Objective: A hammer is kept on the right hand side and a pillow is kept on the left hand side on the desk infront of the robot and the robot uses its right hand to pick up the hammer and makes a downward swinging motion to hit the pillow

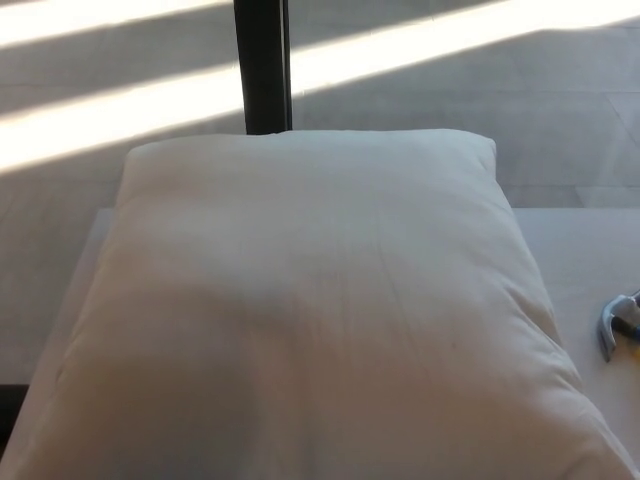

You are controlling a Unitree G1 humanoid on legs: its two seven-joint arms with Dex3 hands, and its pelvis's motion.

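Head view: pillow [310,310] fills most of the frame, lying flat on the tabletop [585,250], off-white, long side running 12 to 6, near end cut off by the bottom edge. Hammer [619,325] sits at 3 o'clock from the pillow, on the tabletop at the right frame edge; only the grey metal head with claw shows, plus a sliver of yellow beside it, handle out of frame. Hammer is just beside the pillow's right edge, can't tell if touching. Neither hand in frame, so their state can't be read. Beyond the tabletop at 12 o'clock: grey floor [120,210] with bright sun stripes running diagonally, and a dark post [262,65] standing right behind the pillow's far edge.
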